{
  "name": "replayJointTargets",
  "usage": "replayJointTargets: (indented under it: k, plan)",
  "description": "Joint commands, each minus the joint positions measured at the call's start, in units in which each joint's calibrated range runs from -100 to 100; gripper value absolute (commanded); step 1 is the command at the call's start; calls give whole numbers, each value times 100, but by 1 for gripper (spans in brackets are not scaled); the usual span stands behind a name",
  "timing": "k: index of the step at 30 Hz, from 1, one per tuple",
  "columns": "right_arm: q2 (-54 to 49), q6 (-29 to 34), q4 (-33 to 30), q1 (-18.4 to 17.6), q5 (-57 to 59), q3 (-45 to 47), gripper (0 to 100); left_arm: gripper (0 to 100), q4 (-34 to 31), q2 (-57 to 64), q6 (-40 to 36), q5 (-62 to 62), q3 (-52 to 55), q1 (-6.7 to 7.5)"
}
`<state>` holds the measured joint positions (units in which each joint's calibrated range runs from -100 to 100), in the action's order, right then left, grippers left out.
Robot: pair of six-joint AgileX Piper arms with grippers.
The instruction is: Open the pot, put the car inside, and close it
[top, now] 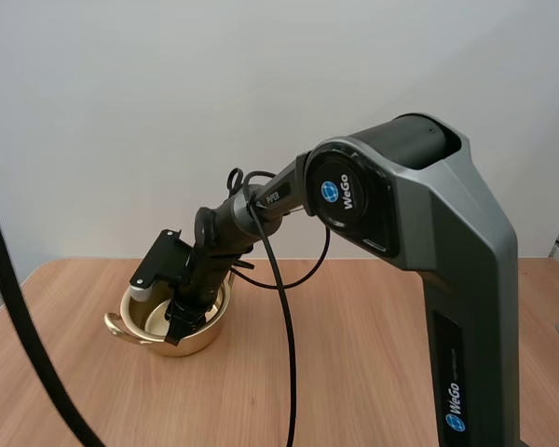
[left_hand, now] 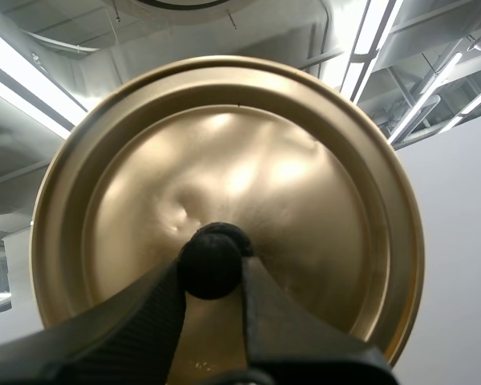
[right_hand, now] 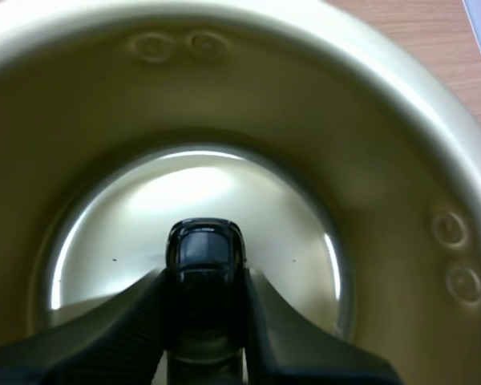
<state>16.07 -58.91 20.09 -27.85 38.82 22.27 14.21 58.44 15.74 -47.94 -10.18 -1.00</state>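
Pot [top: 191,346], gold, lidless, standing on wooden worktop [top: 373,354]. Right gripper [right_hand: 206,281] down inside pot, opening around black toy car [right_hand: 204,249]; contact between car and pot floor not determinable. Left gripper [left_hand: 211,273] clamped on black knob [left_hand: 211,255] of gold lid [left_hand: 248,160], lid held away from pot, knob side facing gripper.

Your right arm [top: 261,200] stretched forward, angled down; right gripper [right_hand: 206,281] opening around car [right_hand: 204,245]. Left gripper [left_hand: 211,269] clamped on lid [left_hand: 224,160] knob.
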Motion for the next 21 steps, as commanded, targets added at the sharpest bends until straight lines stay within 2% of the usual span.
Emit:
replayJointTargets:
  k: [1, 9, 15, 19, 21]
  plan:
    - [6, 2, 82, 2, -17, -6, 67, 0, 8, 6, 4, -1, 1, -4]
    - [-85, 45, 119, 2, -98, -20, 68, 0, 8, 6, 4, -1, 1, -4]
    - [-670, 45, 146, 2, -314, -20, 68, 0, 8, 6, 4, -1, 1, -4]
    - [-1273, 287, 131, 17, -329, -20, 61, 0, 8, 6, 4, -42, 1, -4]
    - [-1655, 495, 100, 63, -243, -20, 52, 0, 8, 6, 4, -58, 1, -4]
